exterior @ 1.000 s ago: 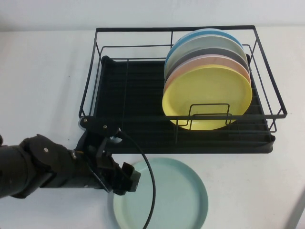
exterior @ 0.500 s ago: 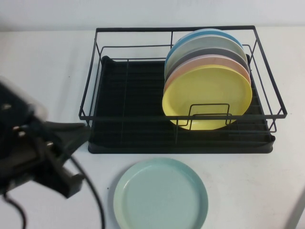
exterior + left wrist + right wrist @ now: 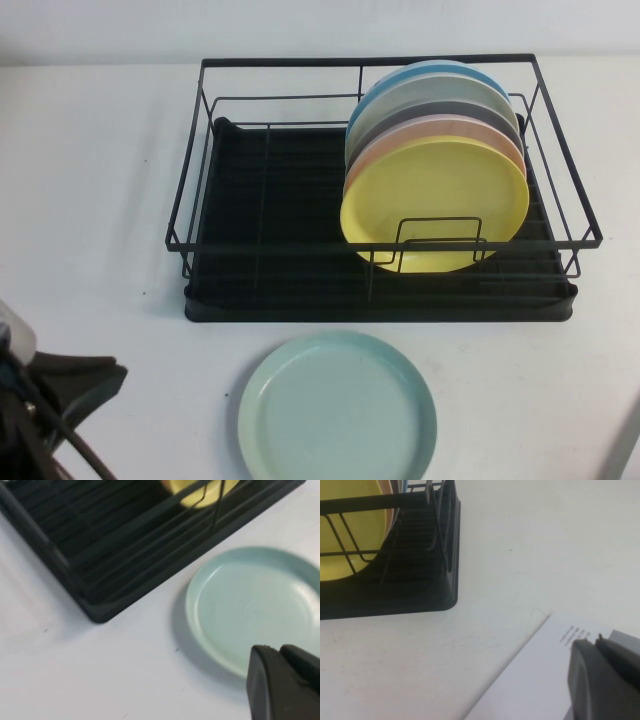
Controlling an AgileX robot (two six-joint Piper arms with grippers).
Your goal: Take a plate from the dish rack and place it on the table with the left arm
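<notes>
1. Fingers of the left gripper [image 3: 280, 652] are seen pressed together, empty, at the table's [image 3: 90, 150] near-left corner.
2. Toward the near edge's middle, apart from it, the plate [image 3: 337, 407] lies flat, before the rack [image 3: 270, 225].
3. Right gripper [image 3: 597, 642], also closed on nothing, is parked near the right edge.

The left arm [image 3: 45, 415] is showing only at the near left corner of the high view, well apart from the plate [image 3: 337, 408] and on that plate's left. Its left gripper [image 3: 285, 682] is hanging just beside the plate's near rim in the left wrist view, with the two dark fingers [image 3: 267, 680] pressing together and gripping nothing. The right gripper [image 3: 605, 677] is sitting well apart from the plate, on its right side, and its fingers are likewise lying closed against each other, carrying nothing.
</notes>
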